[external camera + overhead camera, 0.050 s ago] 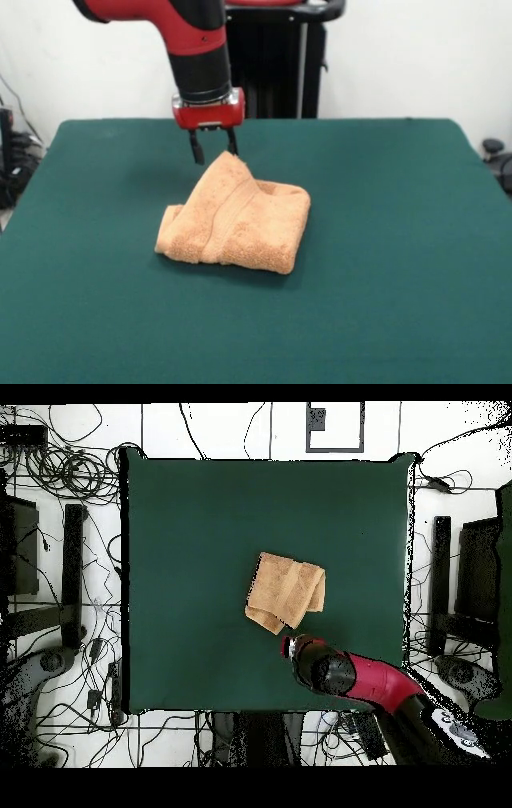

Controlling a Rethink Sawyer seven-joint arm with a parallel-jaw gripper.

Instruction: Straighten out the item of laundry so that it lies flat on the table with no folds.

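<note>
A: What takes up most of the scene?

B: The large rectangular table [400, 240] with its dark green felt-like top. Near its middle lies the small orange-tan terry cloth towel [240, 224], folded over on itself into a thick bundle, with a rolled edge at one side and one corner peaked upward.

A: And the arm?

B: The red and black arm [196, 48] comes down to that raised corner. Its gripper [214, 150] has two dark fingers [195, 150] set a little apart, tips just at the peak. They are open, not pinching the cloth.

A: Why there?

B: My guess: the peaked corner is the top layer's loose end, so drawing it outward would unfold the bundle. The towel is far from flat; most of the work remains.
</note>
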